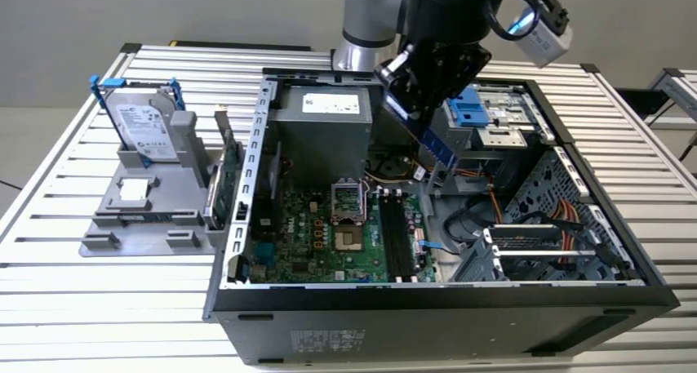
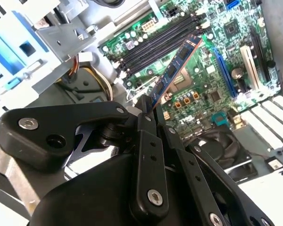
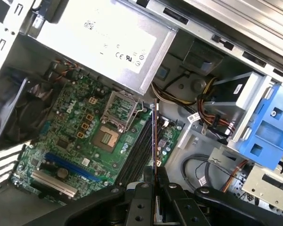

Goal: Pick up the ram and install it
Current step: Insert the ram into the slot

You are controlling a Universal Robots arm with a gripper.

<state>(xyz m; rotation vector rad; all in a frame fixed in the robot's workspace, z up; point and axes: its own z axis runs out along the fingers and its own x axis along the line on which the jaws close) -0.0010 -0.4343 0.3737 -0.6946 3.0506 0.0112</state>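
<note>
While I hang over the open computer case (image 1: 436, 320) and its green motherboard (image 1: 321, 238), my claw (image 2: 148, 109) is clamped on one end of the ram (image 2: 175, 70), which juts out tilted in the air, clear of the black memory slots (image 2: 153, 42)

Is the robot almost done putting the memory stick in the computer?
About halfway. The pick-up looks done: the hand is shut on the ram and holds it in the air above the motherboard. Not yet done: the ram is not seated in the black memory slots, which look empty.
</note>
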